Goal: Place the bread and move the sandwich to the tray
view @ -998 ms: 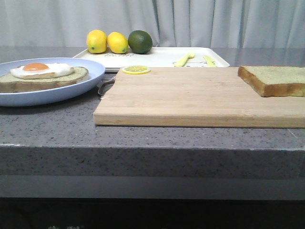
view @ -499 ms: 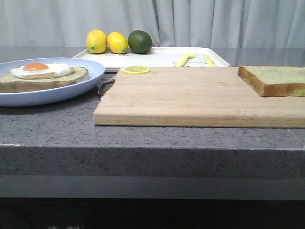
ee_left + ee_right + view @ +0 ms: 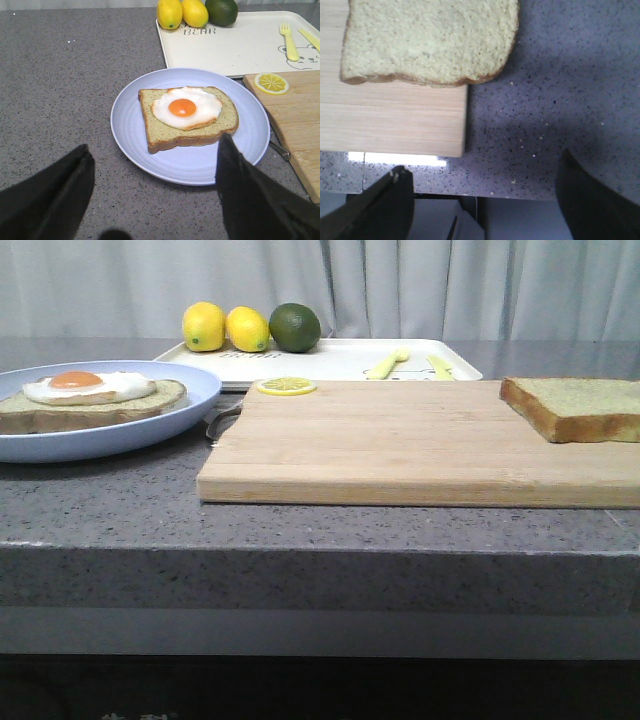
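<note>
Thick square bread (image 3: 578, 407), pale greenish-tan on its face with a golden-brown crust, lying flat at the right end of the wooden cutting board (image 3: 400, 445), one corner poking past the board's edge over the grey speckled table (image 3: 300, 530) in the right wrist view. Cut off by the frame edge on the right in the front view.

Sandwich (image 3: 187, 117) as a single brown-crusted slice topped by a white fried egg with an orange yolk, resting on the round pale blue plate (image 3: 130, 130) at the table's left. Underside and any lower slice hidden.

White tray (image 3: 330, 362) at the back, behind the board, carrying two lemons (image 3: 225, 328), a lime (image 3: 295, 327) and a yellow fork (image 3: 288, 40); print on it mostly unreadable from the front. Lemon slice (image 3: 286, 386) at the board's far left corner.

Left pincer (image 3: 150, 190) spread wide above the plate's near rim, gripping nothing. Right pincer (image 3: 480, 200) likewise wide apart and empty, near the board's corner, fingers dark and blurred, bases cropped.
</note>
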You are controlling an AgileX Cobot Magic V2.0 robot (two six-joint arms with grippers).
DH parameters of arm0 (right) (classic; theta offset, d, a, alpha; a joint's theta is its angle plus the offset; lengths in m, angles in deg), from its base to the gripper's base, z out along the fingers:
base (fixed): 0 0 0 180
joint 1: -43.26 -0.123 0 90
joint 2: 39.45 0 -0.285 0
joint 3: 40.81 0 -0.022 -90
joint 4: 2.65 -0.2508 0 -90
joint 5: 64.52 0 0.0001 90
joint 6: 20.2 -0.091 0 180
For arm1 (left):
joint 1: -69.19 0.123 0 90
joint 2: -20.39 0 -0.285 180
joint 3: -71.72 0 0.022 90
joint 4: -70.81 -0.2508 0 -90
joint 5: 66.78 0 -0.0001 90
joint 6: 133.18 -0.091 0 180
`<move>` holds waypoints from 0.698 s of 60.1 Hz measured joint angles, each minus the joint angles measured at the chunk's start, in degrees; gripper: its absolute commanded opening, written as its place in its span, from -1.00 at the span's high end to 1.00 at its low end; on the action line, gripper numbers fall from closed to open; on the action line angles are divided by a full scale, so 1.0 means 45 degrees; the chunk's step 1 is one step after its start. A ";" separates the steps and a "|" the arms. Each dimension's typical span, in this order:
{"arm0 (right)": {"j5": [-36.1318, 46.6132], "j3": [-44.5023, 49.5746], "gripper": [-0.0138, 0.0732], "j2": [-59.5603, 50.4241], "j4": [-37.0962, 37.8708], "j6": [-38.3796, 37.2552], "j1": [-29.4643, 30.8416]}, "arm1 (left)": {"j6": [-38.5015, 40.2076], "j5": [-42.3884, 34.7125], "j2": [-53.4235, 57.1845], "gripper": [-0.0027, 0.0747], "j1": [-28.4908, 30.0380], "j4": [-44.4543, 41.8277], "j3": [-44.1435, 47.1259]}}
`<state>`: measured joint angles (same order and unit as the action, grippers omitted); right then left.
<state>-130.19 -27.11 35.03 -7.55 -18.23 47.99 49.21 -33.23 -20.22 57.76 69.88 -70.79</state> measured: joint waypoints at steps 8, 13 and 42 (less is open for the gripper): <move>-0.0135 -0.0032 -0.68 0.0903 -0.1926 0.1485 0.1984 | 0.0000 0.0000 0.0000 -0.37 0.0000 0.0000 0.0000; -0.0252 -0.0032 -0.68 0.1417 -0.3752 0.2928 0.3558 | 0.0000 0.0000 0.0000 -0.37 0.0000 0.0000 0.0000; -0.0710 -0.0032 -0.68 0.5221 -1.0893 0.8370 0.6851 | 0.0000 0.0000 0.0000 -0.37 0.0000 0.0000 0.0000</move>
<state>-133.39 -27.25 58.53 -56.57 19.43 78.82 49.21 -33.23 -20.22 57.76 69.88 -70.79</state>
